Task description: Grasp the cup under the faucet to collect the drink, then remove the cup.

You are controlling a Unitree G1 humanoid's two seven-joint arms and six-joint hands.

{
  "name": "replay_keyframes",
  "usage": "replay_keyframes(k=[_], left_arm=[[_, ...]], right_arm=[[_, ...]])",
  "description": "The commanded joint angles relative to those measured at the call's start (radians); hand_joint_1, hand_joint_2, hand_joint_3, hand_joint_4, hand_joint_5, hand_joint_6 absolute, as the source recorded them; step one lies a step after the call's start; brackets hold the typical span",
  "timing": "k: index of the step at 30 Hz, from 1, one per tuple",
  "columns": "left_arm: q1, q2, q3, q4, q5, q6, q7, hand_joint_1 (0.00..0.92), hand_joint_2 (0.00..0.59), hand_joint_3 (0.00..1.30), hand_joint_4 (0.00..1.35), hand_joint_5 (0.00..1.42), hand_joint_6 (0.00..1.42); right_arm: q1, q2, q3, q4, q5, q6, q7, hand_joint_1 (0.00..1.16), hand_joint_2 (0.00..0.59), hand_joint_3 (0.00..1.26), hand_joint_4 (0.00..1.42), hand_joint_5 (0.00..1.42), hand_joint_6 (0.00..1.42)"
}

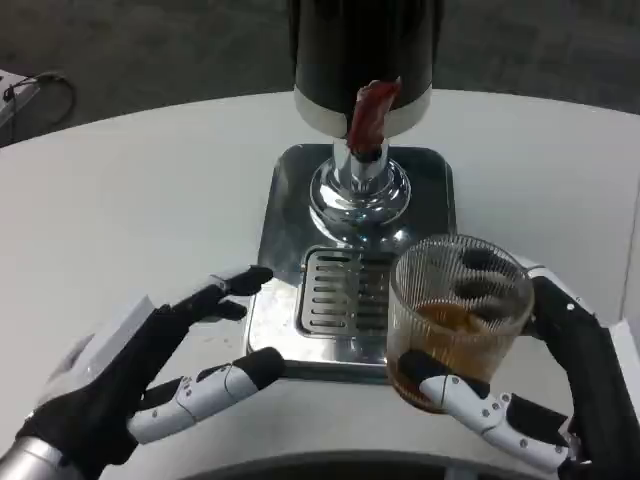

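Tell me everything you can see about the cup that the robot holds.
The cup is a clear ribbed tumbler, glass or plastic by its look. It stands upright and holds a shallow layer of amber drink. The right hand grips it, with fingers wrapped across its front near the base. It sits at the front right corner of the drip tray, to the right of the red faucet lever, not directly below it.

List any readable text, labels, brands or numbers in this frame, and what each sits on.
None readable.
Drink dispenser: black body, red tap lever, no visible lettering.
Drip tray: bare metal, no marks.
Ribbed glass cup in the right hand: no print.
Left hand: no markings.
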Motion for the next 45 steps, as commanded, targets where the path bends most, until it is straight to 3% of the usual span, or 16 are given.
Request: replay_keyframes(k=[1,9,12,17,19,25,33,45], left_arm=[[0.045,0.023,0.001,-0.045,0.033,-0.017,-0.001,0.0,0.028,0.21,0.15,0.23,0.18],[0.13,0.032,0.018,-0.149,0.088,-0.063,0.007,0.0,0.037,0.18,0.06,0.13,0.14],[0.174,0.05,0.029,-0.202,0.122,-0.11,-0.002,0.0,0.06,0.1,0.0,0.04,0.09],[0.211,0.07,0.04,-0.234,0.141,-0.155,-0.008,0.0,0.065,0.08,0.0,0.0,0.07],[0.231,0.086,0.044,-0.249,0.161,-0.175,-0.017,0.0,0.068,0.01,0.0,0.0,0.05],[0.262,0.123,0.054,-0.26,0.187,-0.219,-0.036,0.0,0.068,0.0,0.0,0.0,0.0],[0.278,0.14,0.069,-0.278,0.218,-0.225,-0.055,0.0,0.072,0.0,0.0,0.0,0.0],[0.264,0.126,0.057,-0.292,0.25,-0.188,-0.076,0.0,0.073,0.0,0.0,0.0,0.0]], right_arm=[[0.031,-0.035,-0.003,-0.078,0.017,-0.049,0.038,0.79,0.238,0.69,0.81,0.87,0.4],[0.086,-0.077,0.009,-0.115,0.028,-0.075,0.085,0.79,0.238,0.7,0.81,0.87,0.4],[0.083,-0.084,0.008,-0.116,0.03,-0.087,0.095,0.79,0.237,0.7,0.81,0.88,0.4],[0.098,-0.106,-0.003,-0.127,0.038,-0.103,0.112,0.8,0.239,0.7,0.81,0.88,0.4],[0.108,-0.113,-0.013,-0.134,0.047,-0.108,0.12,0.8,0.239,0.7,0.81,0.88,0.41],[0.129,-0.124,-0.025,-0.155,0.066,-0.117,0.14,0.8,0.239,0.71,0.81,0.88,0.41],[0.142,-0.143,-0.041,-0.164,0.082,-0.14,0.157,0.81,0.233,0.71,0.81,0.89,0.41],[0.139,-0.147,-0.057,-0.16,0.095,-0.142,0.174,0.81,0.233,0.71,0.82,0.91,0.42]])
